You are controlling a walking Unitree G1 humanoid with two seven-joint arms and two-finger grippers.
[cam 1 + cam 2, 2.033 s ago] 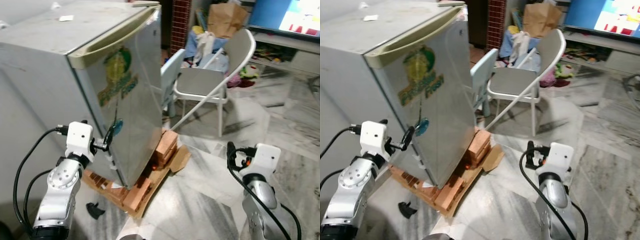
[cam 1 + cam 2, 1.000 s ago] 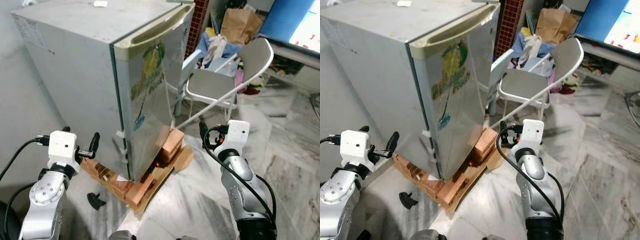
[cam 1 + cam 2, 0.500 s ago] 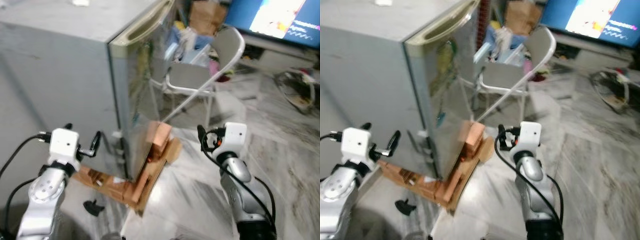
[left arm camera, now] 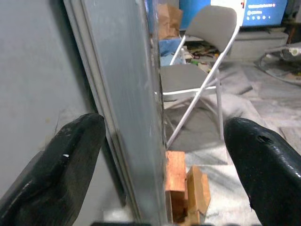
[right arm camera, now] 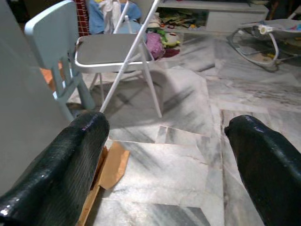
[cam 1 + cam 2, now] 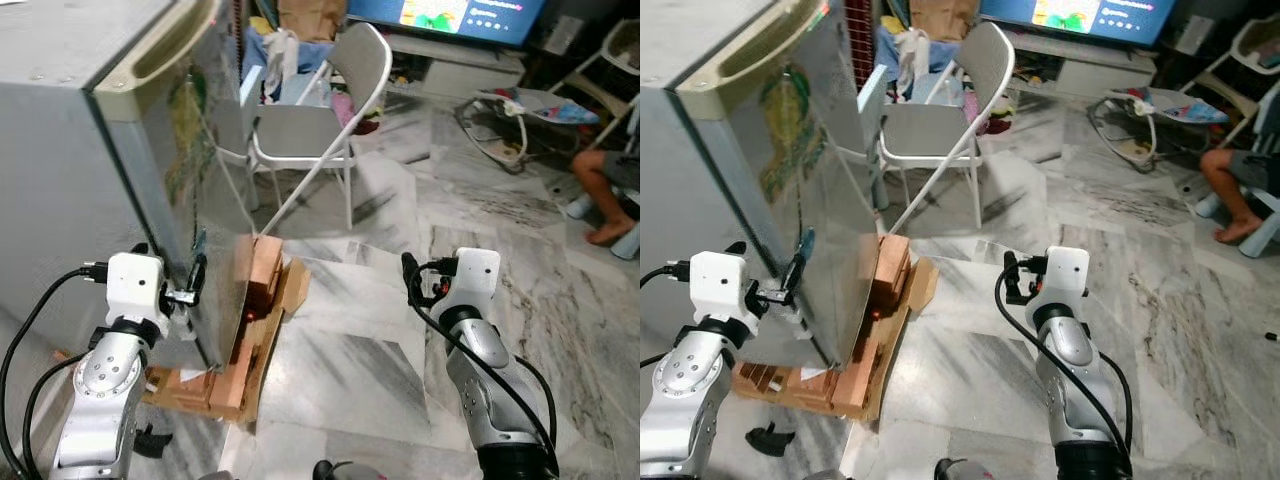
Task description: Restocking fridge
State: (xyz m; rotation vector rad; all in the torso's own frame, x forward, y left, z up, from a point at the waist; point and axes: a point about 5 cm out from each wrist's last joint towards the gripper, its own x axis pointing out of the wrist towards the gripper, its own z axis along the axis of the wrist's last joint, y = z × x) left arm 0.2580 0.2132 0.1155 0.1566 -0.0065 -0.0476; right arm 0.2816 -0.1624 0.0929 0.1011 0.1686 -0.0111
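Marble floor [image 6: 560,300] is spreading before us. We are facing the grey fridge [image 6: 90,150], door shut, standing on bricks [image 6: 255,280] and cardboard; its door sticker's [image 6: 780,130] lettering is unreadable. We are holding our left gripper [image 4: 162,155] with fingers spread astride the door's edge, our right gripper [image 5: 164,155] likewise open, toward a folding chair [image 6: 320,110].
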